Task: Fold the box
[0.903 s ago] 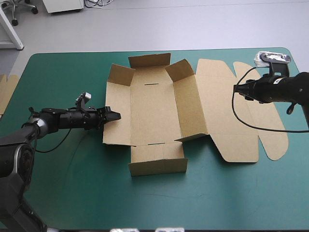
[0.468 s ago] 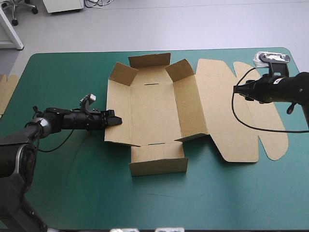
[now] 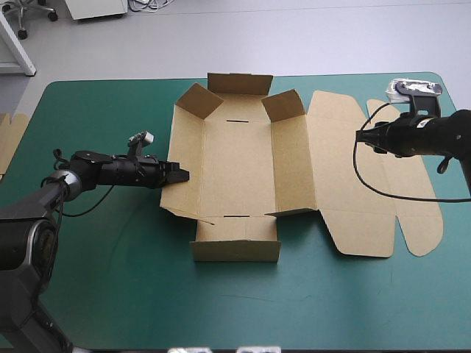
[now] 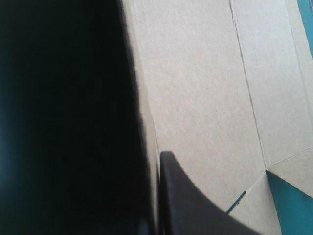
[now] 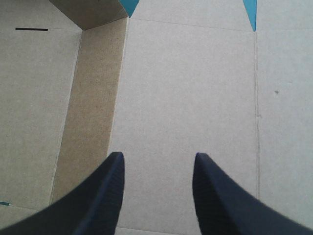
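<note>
Teal-green cover lay over the table [image 3: 96,294], and the brown box [image 3: 235,169] sat at its middle, a little toward the far edge. By my reading the folding was partly done. The left wall [image 3: 184,158] and right wall [image 3: 291,165] stood raised but leaned outward. The far flap [image 3: 239,83] and near flap [image 3: 235,250] were up, and the lid [image 3: 353,184] lay flat to the right.

Nothing looked locked in place (the corner tabs [image 3: 283,104] hung loose at the far corners), so squaring and tucking the walls seemed left to do. The tray held nothing. Spare board [image 3: 11,140] showed at the table's left edge.

The left gripper [image 3: 176,175] was at the left wall, toward its near end, its fingers all but closed with the sheet between them. The right gripper [image 5: 156,159] hovered over the lid, fingers apart and holding nothing. Two thin slots [image 3: 237,120] marked the floor, one by each end flap.
</note>
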Controlling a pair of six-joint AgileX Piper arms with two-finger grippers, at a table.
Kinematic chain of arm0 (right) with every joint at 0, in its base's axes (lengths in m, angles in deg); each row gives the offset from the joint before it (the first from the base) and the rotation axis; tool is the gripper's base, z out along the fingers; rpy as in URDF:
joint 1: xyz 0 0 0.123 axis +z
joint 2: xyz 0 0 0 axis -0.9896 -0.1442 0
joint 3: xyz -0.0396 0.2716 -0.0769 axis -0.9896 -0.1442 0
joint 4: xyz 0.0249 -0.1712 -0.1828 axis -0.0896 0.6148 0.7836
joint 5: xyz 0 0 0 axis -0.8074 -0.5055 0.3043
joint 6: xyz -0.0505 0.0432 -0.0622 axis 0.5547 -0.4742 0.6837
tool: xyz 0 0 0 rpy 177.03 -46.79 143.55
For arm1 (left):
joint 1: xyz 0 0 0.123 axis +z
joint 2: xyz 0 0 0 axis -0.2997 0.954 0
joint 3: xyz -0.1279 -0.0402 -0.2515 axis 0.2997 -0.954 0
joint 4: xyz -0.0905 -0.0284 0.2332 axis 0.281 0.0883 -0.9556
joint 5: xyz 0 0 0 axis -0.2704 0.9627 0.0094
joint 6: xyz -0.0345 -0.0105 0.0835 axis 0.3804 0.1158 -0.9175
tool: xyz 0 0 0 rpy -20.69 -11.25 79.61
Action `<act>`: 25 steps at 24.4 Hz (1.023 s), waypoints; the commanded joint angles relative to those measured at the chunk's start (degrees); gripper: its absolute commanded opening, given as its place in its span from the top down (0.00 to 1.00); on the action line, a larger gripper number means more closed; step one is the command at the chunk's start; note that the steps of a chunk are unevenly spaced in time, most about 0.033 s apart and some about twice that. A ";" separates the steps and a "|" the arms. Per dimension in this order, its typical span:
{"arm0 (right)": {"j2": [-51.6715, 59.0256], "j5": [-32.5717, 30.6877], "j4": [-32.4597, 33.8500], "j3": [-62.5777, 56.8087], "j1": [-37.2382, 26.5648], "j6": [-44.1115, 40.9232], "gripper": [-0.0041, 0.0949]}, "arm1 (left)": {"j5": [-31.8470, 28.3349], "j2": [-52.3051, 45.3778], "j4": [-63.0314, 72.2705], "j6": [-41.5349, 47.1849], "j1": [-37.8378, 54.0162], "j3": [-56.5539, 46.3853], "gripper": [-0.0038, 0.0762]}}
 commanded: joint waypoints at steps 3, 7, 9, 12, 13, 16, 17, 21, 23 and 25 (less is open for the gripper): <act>1.72 2.24 -0.74 1.85 -0.53 0.57 0.54 | 5.80 -2.38 -5.82 2.48 -0.38 6.97 0.96; 1.72 2.02 -0.74 1.85 -0.53 0.57 0.54 | 11.30 -0.46 -10.49 4.41 -0.38 11.24 0.96; 1.72 1.60 -0.84 1.85 -0.53 0.57 0.54 | 14.31 0.72 -12.31 4.41 -0.38 13.85 0.96; 1.72 1.15 -0.84 1.85 -0.53 0.57 0.54 | 18.45 2.61 -15.72 4.41 -0.38 18.94 0.96; 1.72 0.89 -0.84 1.85 -0.53 0.57 0.54 | 18.88 3.01 -16.48 4.41 -0.38 20.51 0.96; 1.72 0.07 -0.84 1.85 -0.53 0.57 0.54 | 16.72 4.21 -18.86 4.41 -0.38 29.20 0.96; 1.72 -0.27 -0.84 1.85 -0.53 0.57 0.54 | 15.82 4.60 -19.51 4.41 -0.38 31.31 0.96; 1.72 -0.66 -0.84 1.85 -0.53 0.57 0.56 | 16.88 7.58 -23.81 7.51 -0.38 42.72 0.96; 1.72 -0.66 -0.84 1.85 -0.53 0.57 0.56 | 22.66 9.77 -27.96 7.72 -0.67 48.79 0.96; 1.72 -0.79 -0.84 1.85 -0.53 0.57 0.56 | 22.36 10.72 -36.56 7.17 -2.41 53.69 0.96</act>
